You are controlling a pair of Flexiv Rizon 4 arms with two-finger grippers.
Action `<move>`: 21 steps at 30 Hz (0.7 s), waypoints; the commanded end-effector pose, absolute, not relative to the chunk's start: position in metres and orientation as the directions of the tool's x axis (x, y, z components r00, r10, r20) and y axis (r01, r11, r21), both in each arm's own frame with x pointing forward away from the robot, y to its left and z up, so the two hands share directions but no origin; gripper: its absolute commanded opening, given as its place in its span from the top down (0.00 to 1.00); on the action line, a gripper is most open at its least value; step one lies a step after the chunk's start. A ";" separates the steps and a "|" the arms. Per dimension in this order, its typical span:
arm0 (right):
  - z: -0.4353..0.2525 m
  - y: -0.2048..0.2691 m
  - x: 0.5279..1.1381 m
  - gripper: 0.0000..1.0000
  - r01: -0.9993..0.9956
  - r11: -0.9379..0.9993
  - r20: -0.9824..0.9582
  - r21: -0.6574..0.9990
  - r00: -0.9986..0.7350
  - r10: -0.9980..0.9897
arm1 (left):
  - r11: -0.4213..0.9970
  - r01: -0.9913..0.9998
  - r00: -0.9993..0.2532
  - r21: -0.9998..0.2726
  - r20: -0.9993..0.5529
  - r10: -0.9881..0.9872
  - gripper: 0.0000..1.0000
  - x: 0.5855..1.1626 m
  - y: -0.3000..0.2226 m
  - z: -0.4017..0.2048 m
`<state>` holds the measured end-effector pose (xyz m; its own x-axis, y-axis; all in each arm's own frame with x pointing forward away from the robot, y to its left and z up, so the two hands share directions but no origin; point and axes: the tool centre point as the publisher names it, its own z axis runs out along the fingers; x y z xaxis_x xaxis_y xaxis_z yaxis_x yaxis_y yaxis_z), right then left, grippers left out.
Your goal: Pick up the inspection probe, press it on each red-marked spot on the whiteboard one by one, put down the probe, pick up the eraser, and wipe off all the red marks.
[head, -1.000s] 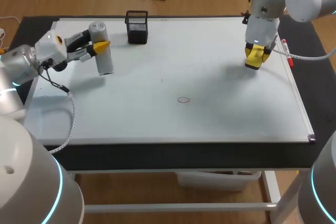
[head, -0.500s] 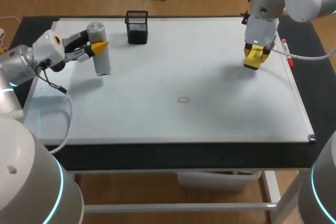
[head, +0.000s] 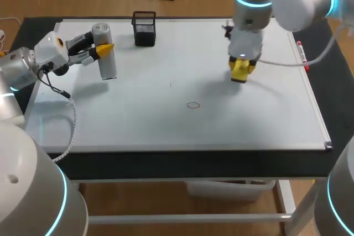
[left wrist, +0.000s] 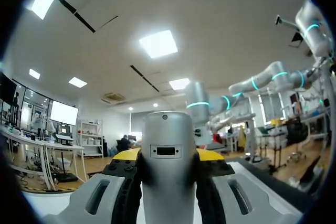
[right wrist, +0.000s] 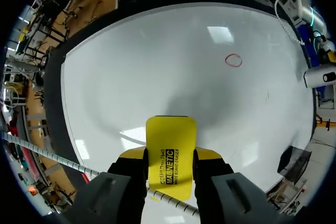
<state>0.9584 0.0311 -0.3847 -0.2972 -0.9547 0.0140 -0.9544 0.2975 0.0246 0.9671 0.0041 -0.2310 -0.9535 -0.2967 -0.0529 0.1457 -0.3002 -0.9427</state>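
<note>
Swung in from the right rim of the whiteboard (head: 260, 125), the right gripper (head: 241, 71) now sits nearer the board's middle, and the left gripper (head: 103, 50) has held its place.

Far left first: the left gripper has its 2 fingers clamped on the inspection probe (head: 107, 59), about halfway up its body. The probe hangs near upright over the board's left end, and its lower end is well clear of the surface. It looks like a smooth, rigid metal cylinder, probably weighty and slippery, so that mid-body hold is the sensible one. No writing on it, just a small dark slot.

Just behind stands a black mesh holder (head: 144, 28). Mid-board there's 1 red mark (head: 193, 105), a small ring.

Over to the right gripper: its fingers are closed on the narrow sides of the yellow eraser (right wrist: 170, 150), short of the ring. I'd call it a light, stiff shell, likely soft-faced, and the side grip keeps it flat. Black lettering runs along its back.
</note>
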 end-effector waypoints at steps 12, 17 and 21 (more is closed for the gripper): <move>-0.388 0.143 0.919 1.00 -0.978 0.207 0.069 0.002 -0.206 -0.976 | -0.301 0.148 -0.953 -0.942 -0.054 -0.299 1.00 0.967 0.003 -0.231; -0.396 0.173 0.911 1.00 -0.987 0.163 0.087 0.009 -0.161 -0.983 | -0.301 0.148 -0.953 -0.942 -0.054 -0.299 1.00 0.967 0.003 -0.231; -0.401 0.190 0.904 1.00 -0.991 0.132 0.091 0.003 -0.132 -0.987 | -0.301 0.148 -0.953 -0.942 -0.054 -0.299 1.00 0.967 0.003 -0.231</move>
<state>0.9027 0.1764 -0.3951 -0.1323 -0.9908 0.0271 -0.9912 0.1324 0.0043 0.9671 0.0039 -0.2310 -0.9535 -0.2968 -0.0528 0.1456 -0.3002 -0.9427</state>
